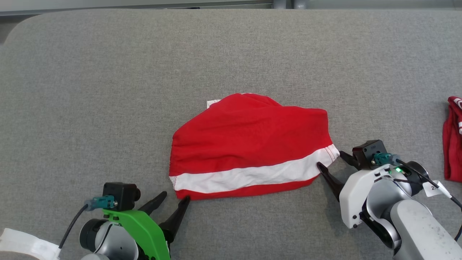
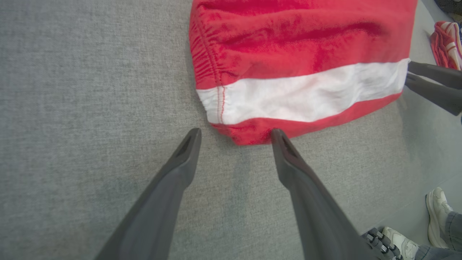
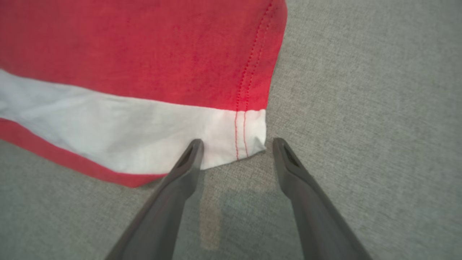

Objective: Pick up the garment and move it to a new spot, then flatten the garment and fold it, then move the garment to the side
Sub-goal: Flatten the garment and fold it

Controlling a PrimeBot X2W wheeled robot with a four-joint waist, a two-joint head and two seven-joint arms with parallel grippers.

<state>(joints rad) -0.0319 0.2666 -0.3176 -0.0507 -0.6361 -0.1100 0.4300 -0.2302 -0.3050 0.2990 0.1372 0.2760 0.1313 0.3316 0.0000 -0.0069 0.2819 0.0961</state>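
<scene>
A red garment (image 1: 249,139) with a broad white stripe lies folded on the grey table (image 1: 108,90), near the front middle. My left gripper (image 1: 175,196) is open at its near left corner, one fingertip touching the red hem. In the left wrist view that corner of the garment (image 2: 288,72) sits just ahead of the left gripper (image 2: 234,134). My right gripper (image 1: 329,159) stands open at the garment's right end by the white stripe. The right wrist view shows the stitched white corner of the garment (image 3: 144,90) lying between the tips of the right gripper (image 3: 236,143).
Another red garment with white trim (image 1: 453,141) lies bunched at the table's right edge. A person's shoes (image 2: 438,202) stand on the floor beside the table. Bare grey table stretches to the left and behind the garment.
</scene>
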